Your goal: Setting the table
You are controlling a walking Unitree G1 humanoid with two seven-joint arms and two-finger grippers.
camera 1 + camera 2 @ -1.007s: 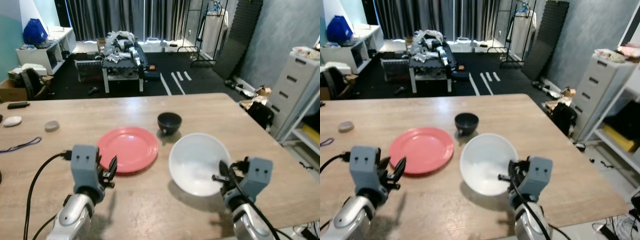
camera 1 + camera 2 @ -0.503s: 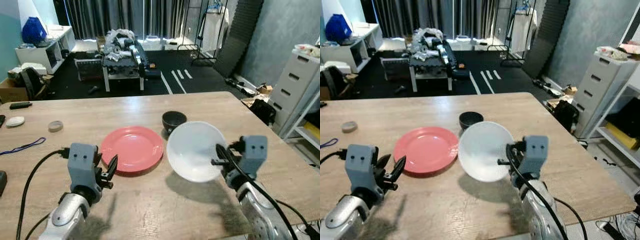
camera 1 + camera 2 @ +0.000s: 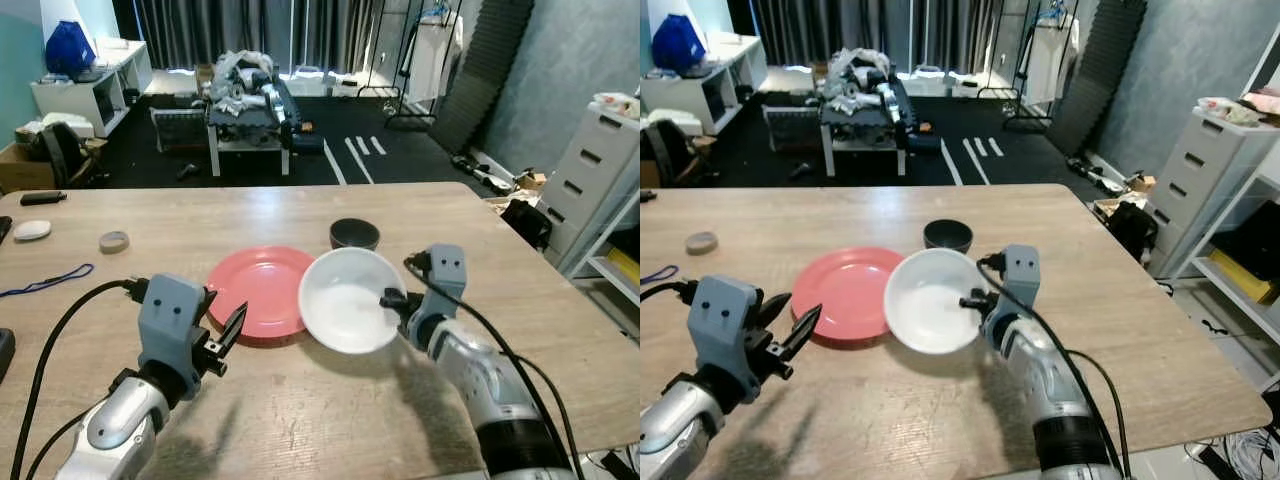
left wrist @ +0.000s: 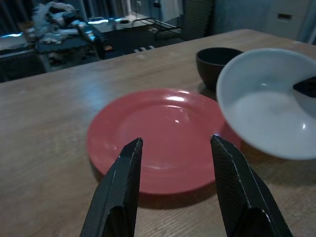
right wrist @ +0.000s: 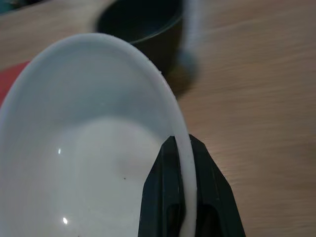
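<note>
Lifted off the tabletop (image 3: 420, 215), the white bowl (image 3: 350, 313) now hangs over the red plate's (image 3: 262, 291) edge, its rim pinched in the right gripper (image 3: 392, 300). Beside the plate, the left gripper (image 3: 228, 336) waits, jaws spread.

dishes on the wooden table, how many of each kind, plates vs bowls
Plates: 1, the round red plate lying flat on the table.
Bowls: 1, the large white bowl gripped by its rim in the right gripper and overlapping the plate's edge, with the small black cup behind it.
Total: 2 dishes.
</note>
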